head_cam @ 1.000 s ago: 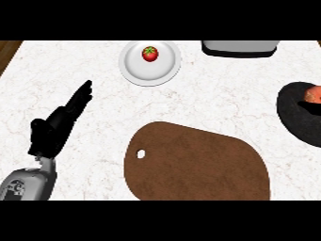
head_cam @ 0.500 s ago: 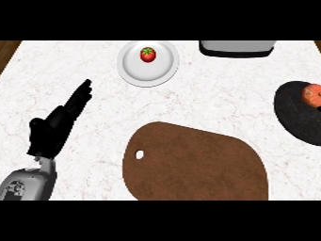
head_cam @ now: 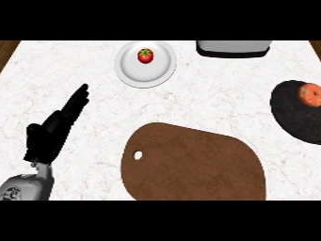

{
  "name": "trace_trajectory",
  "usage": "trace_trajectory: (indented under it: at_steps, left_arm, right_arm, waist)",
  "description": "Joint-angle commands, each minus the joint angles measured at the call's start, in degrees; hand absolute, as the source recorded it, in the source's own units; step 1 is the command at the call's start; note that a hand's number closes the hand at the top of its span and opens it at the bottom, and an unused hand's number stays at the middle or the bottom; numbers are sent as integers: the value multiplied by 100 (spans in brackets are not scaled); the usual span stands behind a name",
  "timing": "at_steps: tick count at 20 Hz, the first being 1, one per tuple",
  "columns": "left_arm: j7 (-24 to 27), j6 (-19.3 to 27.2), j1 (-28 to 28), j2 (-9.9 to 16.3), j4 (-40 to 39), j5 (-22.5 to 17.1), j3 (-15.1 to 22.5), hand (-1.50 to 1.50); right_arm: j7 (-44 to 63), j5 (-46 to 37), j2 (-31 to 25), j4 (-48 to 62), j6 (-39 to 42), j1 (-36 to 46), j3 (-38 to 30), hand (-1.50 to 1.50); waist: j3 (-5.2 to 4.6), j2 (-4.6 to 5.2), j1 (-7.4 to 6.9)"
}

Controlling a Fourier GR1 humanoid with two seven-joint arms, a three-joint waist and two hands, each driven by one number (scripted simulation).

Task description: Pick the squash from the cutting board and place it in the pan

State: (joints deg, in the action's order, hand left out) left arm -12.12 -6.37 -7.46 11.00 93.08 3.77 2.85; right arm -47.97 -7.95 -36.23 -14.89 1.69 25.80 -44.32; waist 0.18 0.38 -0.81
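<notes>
Left hand (head_cam: 48, 134) seen at the view's lower left, above a grey forearm (head_cam: 22, 188) entering from the lower edge. Fingers straight and pressed together, pointing up and to the right across the white marbled tabletop (head_cam: 212, 101); thumb held slightly apart on the left side. Nothing held, nothing touched apart from the surface beneath. Right hand not in view.

Just right of the hand, separated by a strip of bare tabletop: brown cutting board (head_cam: 194, 162), rounded, with a small hanging hole near its left edge. Nothing lying on its surface.

Beyond the fingertips, up and to the right: white plate (head_cam: 130, 73) carrying a small red tomato-like item (head_cam: 145, 56) with green top.

Further right along the far edge: grey box-shaped appliance (head_cam: 234, 48), partly cut off by the view.

At the far right edge, well apart from the hand: dark pan (head_cam: 301, 117). Squash (head_cam: 313, 94), orange-red and rounded, resting inside the pan near its upper rim. Cutting board and full width of tabletop lying between the hand and the squash.
</notes>
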Motion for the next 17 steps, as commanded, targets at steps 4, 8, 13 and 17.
trace_trajectory:
  at_steps: [4, 8, 13, 17]
  left_arm:
    - [47, -284, -146, 131, -78, -179, -289, 0]
    - [-67, -167, -44, -30, -75, 13, -205, 0]
    - [76, -312, -67, 50, -144, -46, -424, 0]
    - [-39, -133, -283, -212, -219, 140, -292, 0]
  right_arm:
    - [-679, 334, -82, 115, 647, -628, 42, -150]
    - [-897, 609, 464, -510, 641, -1209, 244, -150]
    - [-1142, 782, 944, -940, 288, -1444, 496, -150]
    - [-1149, 955, 975, -1299, 248, -1863, 649, -150]
  waist:
    - [-5, -15, 30]
    - [-19, -44, 101]
    - [-19, -42, 88]
    - [-19, -41, 96]
